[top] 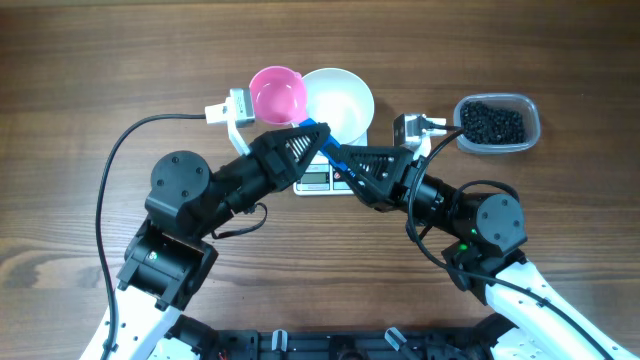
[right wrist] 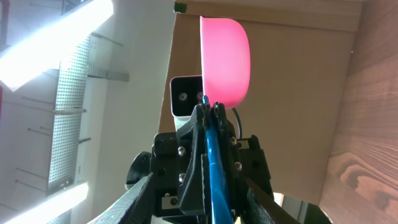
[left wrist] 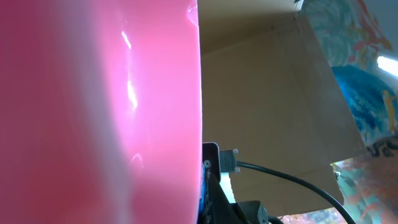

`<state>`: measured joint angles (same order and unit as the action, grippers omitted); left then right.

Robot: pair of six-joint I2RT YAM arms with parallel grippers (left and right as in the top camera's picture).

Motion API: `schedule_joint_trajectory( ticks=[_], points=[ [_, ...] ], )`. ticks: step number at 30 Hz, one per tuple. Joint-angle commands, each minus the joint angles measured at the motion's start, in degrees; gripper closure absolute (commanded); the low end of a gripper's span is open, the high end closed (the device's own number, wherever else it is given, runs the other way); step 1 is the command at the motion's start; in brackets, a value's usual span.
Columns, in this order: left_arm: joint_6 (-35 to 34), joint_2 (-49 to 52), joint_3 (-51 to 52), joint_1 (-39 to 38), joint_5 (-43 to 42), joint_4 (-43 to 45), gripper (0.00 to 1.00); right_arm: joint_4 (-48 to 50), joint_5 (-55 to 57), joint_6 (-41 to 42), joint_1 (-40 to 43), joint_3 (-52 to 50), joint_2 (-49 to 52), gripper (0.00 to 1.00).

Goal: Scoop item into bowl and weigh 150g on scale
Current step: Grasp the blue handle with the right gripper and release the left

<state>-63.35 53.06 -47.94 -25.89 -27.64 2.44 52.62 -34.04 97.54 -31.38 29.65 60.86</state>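
The little black beans (top: 492,123) lie in a clear tub (top: 533,128) at the far right of the wooden table (top: 80,60). They are well apart from the white bowl (top: 345,95).

The white bowl sits on the scale (top: 318,181) in the middle of the table. Only the near edge of the scale, with its grey window, peeks out from under the bowl and the arms.

Just to the left of the bowl is the pink scoop (top: 277,93). Its cup faces up and its rim is high above the bowl's rim. Its blue handle (top: 317,131) points near and to the right.

The left claw (top: 305,140) is closed tight on the blue handle and holds the scoop up. In its own camera the pink cup fills the left side.

The right claw (top: 345,158) comes in from the right and meets the same handle. Its fingers sit on both sides of the blue handle. I cannot tell if they squeeze it.
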Motion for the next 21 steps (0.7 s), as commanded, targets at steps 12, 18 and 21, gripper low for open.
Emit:
schedule_joint_trajectory(
  ticks=[12, 18, 21],
  points=[
    [-0.3, 0.3, 0.1, -2.8, 3.5, 0.4, 0.96, 0.5, 0.0, 1.6, -0.3, 1.2, 0.1, 0.57],
    [-0.3, 0.3, 0.1, -3.0, 3.8, 0.4, 0.96, -0.8, 0.0, 1.7, -0.3, 1.2, 0.1, 0.59],
    [-0.3, 0.3, 0.1, -3.0, 4.2, 0.4, 0.96, -2.5, 0.5, 1.7, -0.3, 1.2, 0.1, 0.62]
  ],
)
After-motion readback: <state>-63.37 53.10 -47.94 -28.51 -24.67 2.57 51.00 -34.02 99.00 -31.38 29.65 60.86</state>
